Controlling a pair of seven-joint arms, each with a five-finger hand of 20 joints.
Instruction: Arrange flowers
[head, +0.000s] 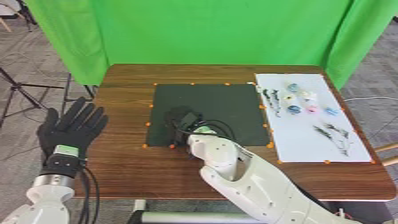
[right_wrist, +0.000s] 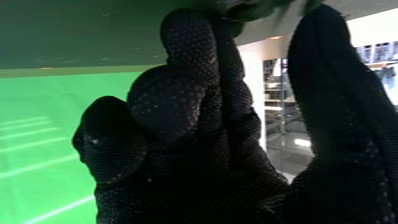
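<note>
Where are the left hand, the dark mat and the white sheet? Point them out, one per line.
Left hand (head: 67, 131): head view, on the back of the glove.
Dark mat (head: 222, 100): head view, on a bare part of its surface.
White sheet (head: 298, 145): head view, on a bare part of its surface.

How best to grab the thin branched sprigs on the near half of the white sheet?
I'd pinch the sprigs low on their stems, at the end nearer the robot, coming down from above and closing across them. They lie flat on the sheet, and the bushier tops spread away from the robot, so the bare stem end looks like the cleaner hold.
</note>
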